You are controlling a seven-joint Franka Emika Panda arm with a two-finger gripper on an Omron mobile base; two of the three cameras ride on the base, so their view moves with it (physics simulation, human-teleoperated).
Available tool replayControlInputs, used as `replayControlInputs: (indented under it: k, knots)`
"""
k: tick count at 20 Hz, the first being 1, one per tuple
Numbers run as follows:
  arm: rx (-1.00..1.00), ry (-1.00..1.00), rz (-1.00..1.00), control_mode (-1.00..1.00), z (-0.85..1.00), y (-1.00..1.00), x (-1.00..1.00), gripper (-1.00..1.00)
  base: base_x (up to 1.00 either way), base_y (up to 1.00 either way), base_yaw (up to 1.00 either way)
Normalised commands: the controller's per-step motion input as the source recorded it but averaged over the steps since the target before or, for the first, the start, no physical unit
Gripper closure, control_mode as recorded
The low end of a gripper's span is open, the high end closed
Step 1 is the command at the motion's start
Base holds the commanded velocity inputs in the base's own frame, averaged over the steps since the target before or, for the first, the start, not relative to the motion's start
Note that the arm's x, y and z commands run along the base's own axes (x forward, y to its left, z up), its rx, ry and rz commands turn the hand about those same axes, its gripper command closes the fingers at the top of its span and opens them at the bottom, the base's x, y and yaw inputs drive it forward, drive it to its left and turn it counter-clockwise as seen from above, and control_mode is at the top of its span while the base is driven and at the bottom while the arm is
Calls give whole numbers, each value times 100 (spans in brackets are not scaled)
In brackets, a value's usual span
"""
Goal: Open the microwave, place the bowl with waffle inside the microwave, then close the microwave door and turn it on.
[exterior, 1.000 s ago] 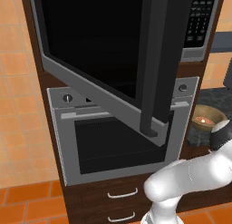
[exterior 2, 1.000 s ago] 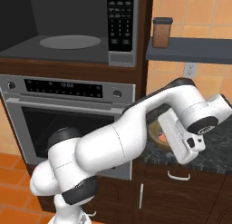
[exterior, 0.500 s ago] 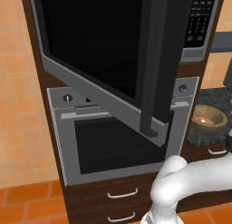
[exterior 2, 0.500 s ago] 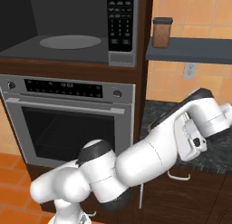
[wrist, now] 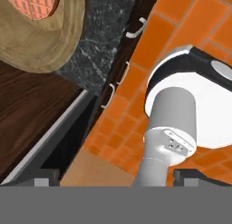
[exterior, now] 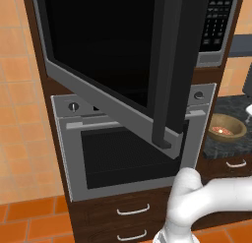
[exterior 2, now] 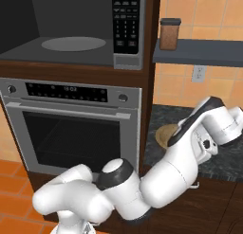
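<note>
The microwave [exterior 2: 71,29] stands open, with its round turntable [exterior 2: 73,42] bare and the keypad [exterior 2: 127,20] to the right. Its door [exterior: 113,55] of black glass swings out toward me, handle [exterior: 170,65] at the near edge. The bowl with waffle [exterior: 226,129] sits on the dark stone counter right of the oven. In the right base view the bowl [exterior 2: 163,133] is partly behind my forearm. My gripper [wrist: 117,177] is open and holds nothing. It hovers near the counter's front edge, and the bowl [wrist: 41,23] is at the upper left of the hand view.
A silver oven [exterior: 128,153] sits under the microwave, with drawers [exterior: 133,210] below it. A brown jar [exterior 2: 169,34] stands on a grey shelf above the counter. The open door juts out over the oven front. Orange floor tiles [wrist: 181,32] lie below the hand.
My arm has swung right and its elbow has dropped low. The hand has moved further over the counter, and the bowl now shows unblocked in the left base view. The door has not moved.
</note>
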Motion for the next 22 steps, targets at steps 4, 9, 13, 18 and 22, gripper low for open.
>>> replayControlInputs:
  k: [4,9,13,18,22]
  knots:
    - [-11,12,-24,-100,-50,-10,3,-100,0,0,0]
    - [-15,7,-34,-100,-30,6,9,-100,0,0,0]
    - [-15,7,-44,-100,-25,0,21,-100,0,0,0]
    - [-18,0,-8,-100,-30,9,43,-100,0,0,0]
    - [-17,0,3,-100,-22,2,25,-100,0,0,0]
